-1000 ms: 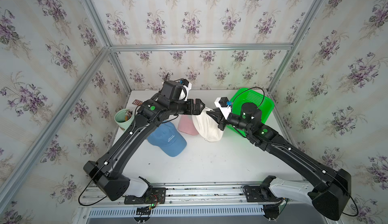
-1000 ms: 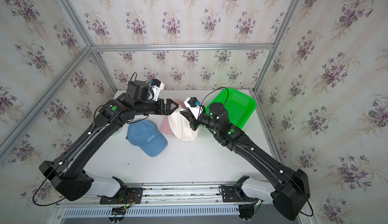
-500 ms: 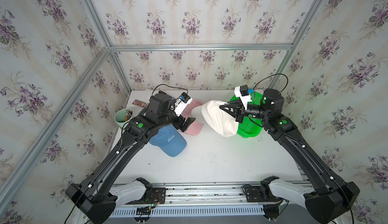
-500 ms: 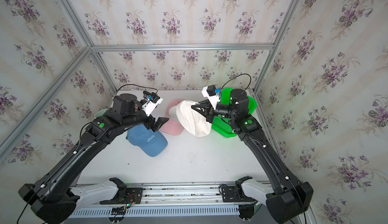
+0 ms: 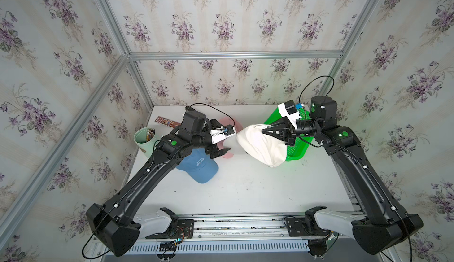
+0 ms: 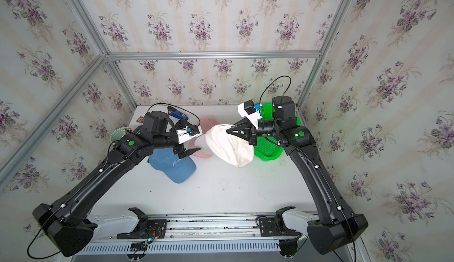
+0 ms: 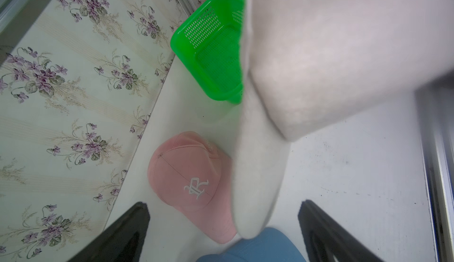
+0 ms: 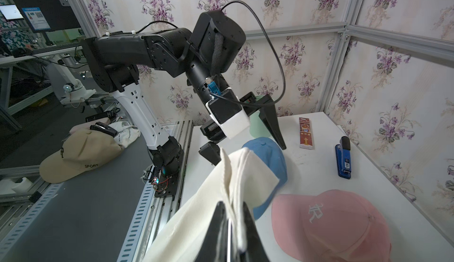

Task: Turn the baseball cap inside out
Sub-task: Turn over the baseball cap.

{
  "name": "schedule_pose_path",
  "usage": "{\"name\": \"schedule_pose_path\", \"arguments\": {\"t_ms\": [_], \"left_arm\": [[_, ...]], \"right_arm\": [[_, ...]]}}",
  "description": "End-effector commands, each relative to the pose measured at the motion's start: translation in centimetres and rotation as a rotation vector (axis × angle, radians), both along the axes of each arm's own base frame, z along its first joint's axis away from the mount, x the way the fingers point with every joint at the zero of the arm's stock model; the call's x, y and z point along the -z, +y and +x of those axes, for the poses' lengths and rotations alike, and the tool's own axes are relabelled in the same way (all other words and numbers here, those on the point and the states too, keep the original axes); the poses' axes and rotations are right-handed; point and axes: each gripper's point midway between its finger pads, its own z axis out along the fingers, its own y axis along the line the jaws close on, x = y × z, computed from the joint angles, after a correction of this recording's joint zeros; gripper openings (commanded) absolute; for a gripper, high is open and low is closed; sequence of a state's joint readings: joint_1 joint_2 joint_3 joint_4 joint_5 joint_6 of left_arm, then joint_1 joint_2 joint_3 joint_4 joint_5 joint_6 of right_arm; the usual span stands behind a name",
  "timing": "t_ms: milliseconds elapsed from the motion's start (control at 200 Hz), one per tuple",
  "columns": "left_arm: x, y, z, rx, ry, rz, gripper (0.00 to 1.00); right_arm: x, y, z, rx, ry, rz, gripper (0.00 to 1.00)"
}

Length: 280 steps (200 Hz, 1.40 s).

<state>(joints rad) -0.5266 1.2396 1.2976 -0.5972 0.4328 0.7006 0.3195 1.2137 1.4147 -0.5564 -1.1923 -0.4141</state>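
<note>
Hanging from the right fingers (image 5: 269, 131), the white cap (image 5: 261, 147) droops over the middle of the desk (image 5: 245, 192), just in front of the green basket (image 5: 297, 151), and hides part of the basket in both top views. The right fingers are clenched on a folded edge of the cap; the right wrist view shows layers of white cloth pinched between the two dark tips. From that grip the rest of the cap sags downward. Its lowest fold hangs clear of the desk.

The left fingers (image 5: 222, 152) are spread wide and grasp nothing. They are raised just to the left of the white cap, apart from it, over the brim of the pink cap (image 5: 229, 121). In the left wrist view the white cloth fills only part of the space ahead between the two open tips.

The pink cap lies crown up on the desk, with a white embroidered R on its front. The blue cap (image 5: 199, 168) lies beside it, nearer the front, partly under the left arm. A mint cup (image 5: 143, 139) holding pencils stands by the left wall. A blue stapler (image 6: 177, 113) and a narrow red-brown packet (image 5: 167, 121) lie toward the back
</note>
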Motion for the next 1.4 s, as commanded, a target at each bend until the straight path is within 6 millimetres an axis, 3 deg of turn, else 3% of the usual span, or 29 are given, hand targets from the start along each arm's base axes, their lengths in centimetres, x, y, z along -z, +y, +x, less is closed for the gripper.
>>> {"name": "schedule_pose_path", "arguments": {"t_ms": [0,145,295,355,425,569,654,774,849,894,1039,1259,1394], "left_arm": [[-1.0,-1.5,-1.4,0.118,0.001,-0.058,0.98],[-0.4,-3.7,-4.6,0.297,0.127,-0.136,0.89],[0.0,-4.3,-6.1,0.36,0.222,-0.153,0.75],[-0.1,-4.2,-6.7,0.384,0.245,-0.151,0.58],[-0.3,-4.1,-7.4,0.406,0.277,-0.145,0.31],[-0.2,-4.0,-7.7,0.401,0.323,-0.139,0.19],[0.0,-4.1,-8.3,0.417,0.36,-0.149,0.0],[-0.2,-4.4,-9.2,0.444,0.424,-0.191,0.0],[-0.4,-4.5,-9.7,0.453,0.453,-0.211,0.0],[-0.5,-4.6,-9.7,0.442,0.463,-0.22,0.0],[-1.0,-4.9,-10.7,0.471,0.523,-0.287,0.0],[-0.8,-4.9,-10.8,0.435,0.558,-0.322,0.0],[-1.1,-4.9,-10.6,0.42,0.595,-0.342,0.0]], "right_arm": [[0.0,-0.1,-1.0,-0.04,0.005,0.008,0.0],[-0.4,0.0,-1.0,-0.048,0.005,0.026,0.0],[-1.0,0.0,-1.0,-0.047,-0.005,0.039,0.0],[-1.1,0.0,-0.9,-0.047,-0.008,0.042,0.0],[-1.1,0.1,-0.8,-0.043,-0.009,0.041,0.0],[-1.0,0.2,-0.5,-0.042,-0.01,0.049,0.0],[-1.0,0.2,-0.4,-0.046,-0.009,0.059,0.0],[-1.0,0.2,0.1,-0.03,-0.013,0.055,0.0],[-0.9,0.1,1.0,0.009,-0.005,0.047,0.12],[-0.8,-0.1,2.0,0.056,0.014,0.042,0.26],[0.0,-1.3,5.5,0.19,0.098,0.05,0.44],[0.9,-3.5,9.3,0.351,0.184,0.079,0.51],[0.2,-7.7,12.9,0.547,0.249,0.162,0.54]]}}
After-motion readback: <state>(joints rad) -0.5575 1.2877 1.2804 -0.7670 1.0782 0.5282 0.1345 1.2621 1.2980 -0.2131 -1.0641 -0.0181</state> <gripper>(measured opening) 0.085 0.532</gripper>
